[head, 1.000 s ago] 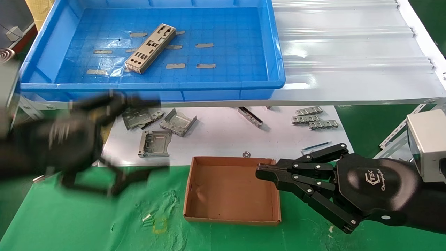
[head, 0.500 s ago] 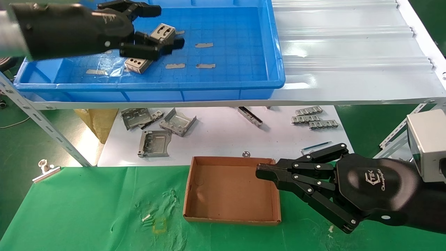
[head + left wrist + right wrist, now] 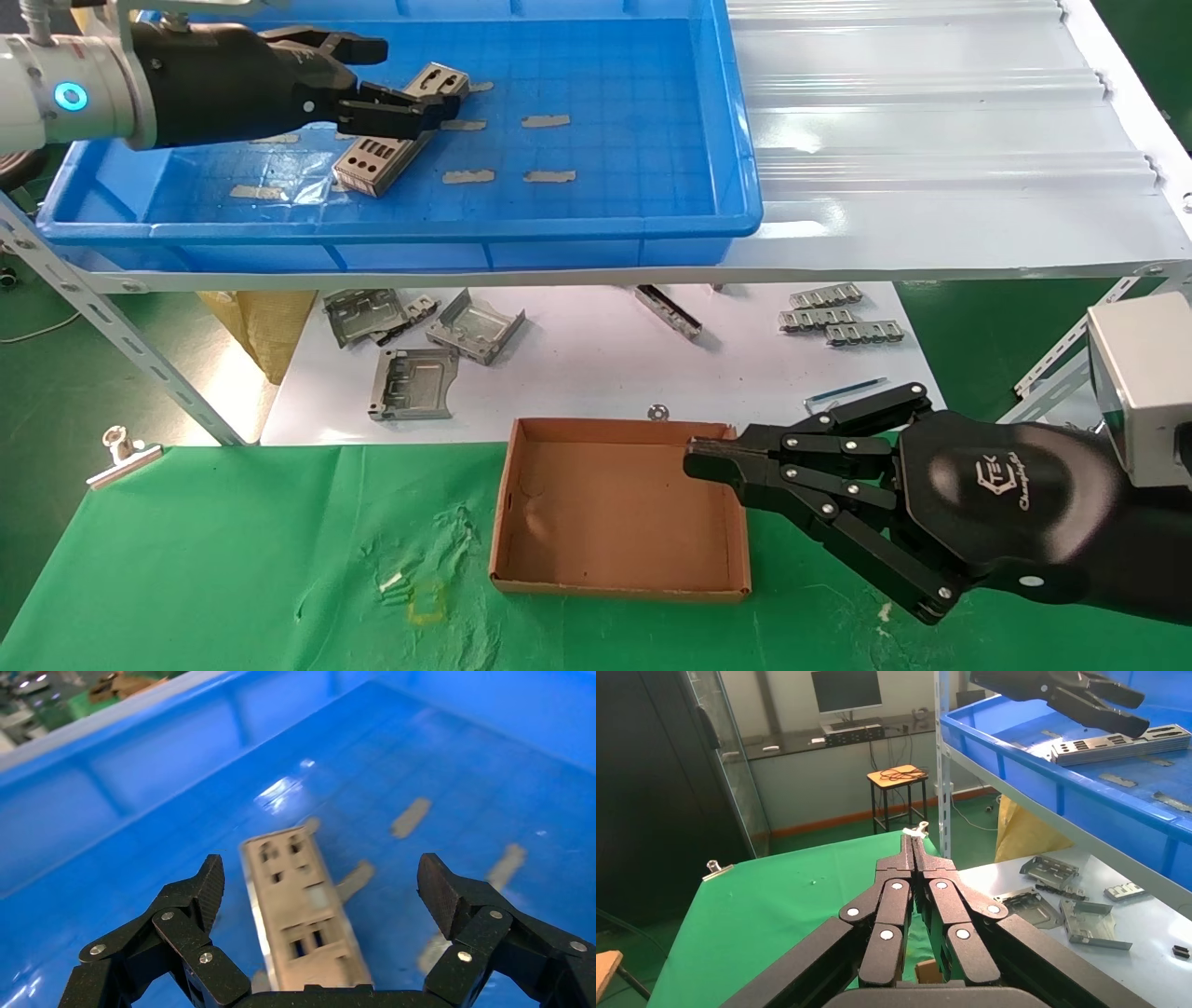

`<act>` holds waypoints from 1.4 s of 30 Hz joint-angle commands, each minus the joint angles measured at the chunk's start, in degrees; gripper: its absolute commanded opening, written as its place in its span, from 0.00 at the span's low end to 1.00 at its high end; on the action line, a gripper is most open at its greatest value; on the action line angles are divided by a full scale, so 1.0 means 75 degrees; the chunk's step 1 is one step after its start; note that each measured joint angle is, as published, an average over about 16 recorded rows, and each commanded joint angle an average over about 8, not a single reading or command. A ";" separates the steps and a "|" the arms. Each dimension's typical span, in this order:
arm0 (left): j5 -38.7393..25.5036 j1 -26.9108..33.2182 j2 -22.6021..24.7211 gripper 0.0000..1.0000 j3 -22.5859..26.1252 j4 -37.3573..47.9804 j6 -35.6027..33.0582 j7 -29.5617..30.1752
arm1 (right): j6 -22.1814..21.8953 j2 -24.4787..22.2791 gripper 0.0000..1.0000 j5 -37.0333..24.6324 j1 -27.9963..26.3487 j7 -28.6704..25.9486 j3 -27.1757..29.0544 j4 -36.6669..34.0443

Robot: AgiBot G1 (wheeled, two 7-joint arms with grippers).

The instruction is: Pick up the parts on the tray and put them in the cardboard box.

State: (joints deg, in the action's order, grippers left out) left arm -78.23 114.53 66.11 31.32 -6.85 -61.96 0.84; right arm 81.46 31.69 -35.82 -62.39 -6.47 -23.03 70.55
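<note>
One part, a long silver-grey punched plate (image 3: 377, 158), lies flat and slanted on the floor of the blue tray (image 3: 400, 228). My left gripper (image 3: 410, 75) is open and empty, hovering just above the plate's far half. In the left wrist view the plate (image 3: 302, 903) lies between the spread fingers of the left gripper (image 3: 321, 881), untouched. The cardboard box (image 3: 605, 513) stands empty on the green cloth. My right gripper (image 3: 694, 458) is shut and empty, parked at the box's right wall; it also shows in the right wrist view (image 3: 912, 839).
Bent grey brackets (image 3: 414, 382) and ridged strips (image 3: 843, 321) lie on the white sheet below the shelf. A white corrugated sheet (image 3: 931, 140) lies right of the tray. A slanted shelf strut (image 3: 121, 345) and a binder clip (image 3: 121, 452) are at the left.
My left arm has moved level from in front of the tray to over it and now hovers open over the plate. The right arm and the plate have not moved.
</note>
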 commanded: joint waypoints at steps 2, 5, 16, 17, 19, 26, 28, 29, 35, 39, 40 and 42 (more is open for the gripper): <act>-0.0037 0.0064 0.0110 0.93 0.0013 0.0321 0.0286 -0.0023 | 0.0000 0.0000 1.00 0.0000 0.0000 0.0000 0.0000 0.0000; -0.0033 0.0091 0.0181 0.61 0.0006 0.0481 0.0487 -0.0022 | 0.0000 0.0000 1.00 0.0000 0.0000 0.0000 0.0000 0.0000; -0.0047 0.0094 0.0373 0.00 0.0012 0.0781 0.0785 0.0004 | 0.0000 0.0000 1.00 0.0000 0.0000 0.0000 0.0000 0.0000; -0.0050 0.0092 0.0384 0.00 0.0014 0.0792 0.0798 0.0002 | 0.0000 0.0000 1.00 0.0000 0.0000 0.0000 0.0000 0.0000; -0.0054 0.0091 0.0401 0.00 0.0017 0.0809 0.0822 -0.0008 | 0.0000 0.0000 1.00 0.0000 0.0000 0.0000 0.0000 0.0000; -0.0039 0.0081 0.0450 0.00 0.0006 0.0843 0.0911 -0.0046 | 0.0000 0.0000 1.00 0.0000 0.0000 0.0000 0.0000 0.0000; -0.0032 0.0076 0.0467 0.00 0.0000 0.0850 0.0938 -0.0055 | 0.0000 0.0000 1.00 0.0000 0.0000 0.0000 0.0000 0.0000; -0.0028 0.0073 0.0475 0.00 -0.0003 0.0853 0.0948 -0.0059 | 0.0000 0.0000 1.00 0.0000 0.0000 0.0000 0.0000 0.0000; 0.0000 0.0054 0.0514 0.00 -0.0022 0.0869 0.0986 -0.0078 | 0.0000 0.0000 1.00 0.0000 0.0000 0.0000 0.0000 0.0000; 0.0007 0.0046 0.0526 0.00 -0.0027 0.0870 0.0995 -0.0101 | 0.0000 0.0000 1.00 0.0000 0.0000 0.0000 0.0000 0.0000; 0.0008 0.0047 0.0527 0.00 -0.0028 0.0867 0.0993 -0.0111 | 0.0000 0.0000 1.00 0.0000 0.0000 0.0000 0.0000 0.0000; 0.0011 0.0053 0.0526 0.00 -0.0030 0.0858 0.0985 -0.0131 | 0.0000 0.0000 1.00 0.0000 0.0000 0.0000 0.0000 0.0000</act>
State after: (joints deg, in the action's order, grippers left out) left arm -78.14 115.01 70.02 31.09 -0.44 -54.64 -0.16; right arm 81.46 31.69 -35.82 -62.39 -6.47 -23.03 70.55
